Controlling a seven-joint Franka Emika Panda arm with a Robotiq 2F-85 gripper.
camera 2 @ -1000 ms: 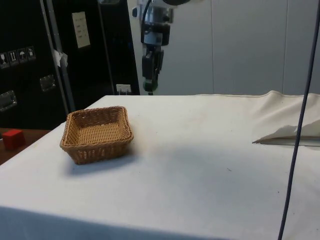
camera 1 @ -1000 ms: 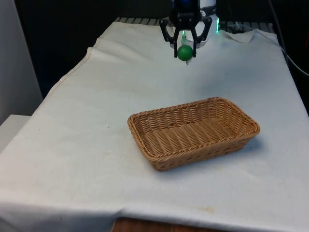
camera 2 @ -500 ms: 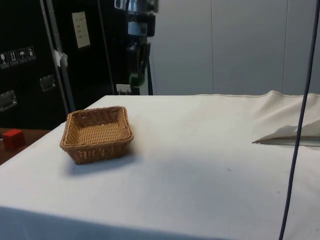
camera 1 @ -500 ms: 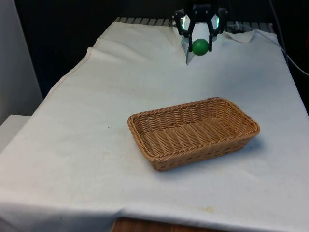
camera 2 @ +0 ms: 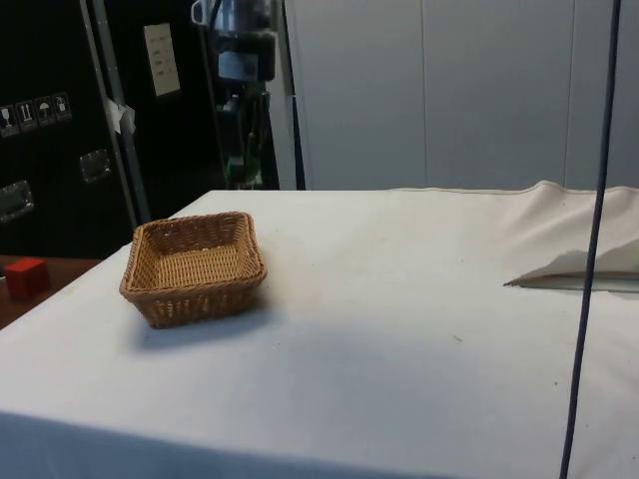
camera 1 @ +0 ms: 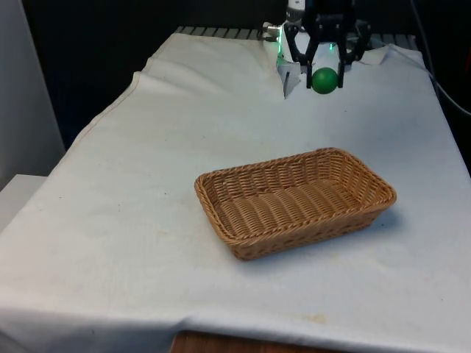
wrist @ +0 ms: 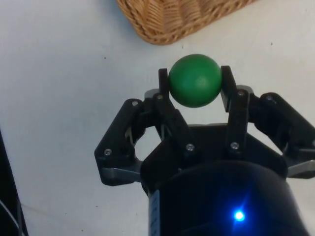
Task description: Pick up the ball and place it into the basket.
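Note:
A green ball [camera 1: 324, 79] hangs in the air above the far end of the table, with my black gripper [camera 1: 324, 77] shut on it. In the wrist view the ball [wrist: 195, 80] sits squarely between the two fingers [wrist: 164, 88], over white cloth just short of the basket's rim [wrist: 167, 29]. The woven wicker basket [camera 1: 294, 200] rests on the cloth nearer the front edge, empty inside. From the side, the gripper [camera 2: 238, 172] is held high behind the basket [camera 2: 194, 265], well above the table.
White cloth covers the whole table [camera 1: 147, 184]. A folded ridge of cloth [camera 2: 574, 264] lies at the side view's right. A small red block [camera 2: 25, 276] sits off the table beside the dark cabinets.
The gripper with the ball has travelled towards the front view's right, and towards the side view's left, closer to the basket. The basket has stayed put.

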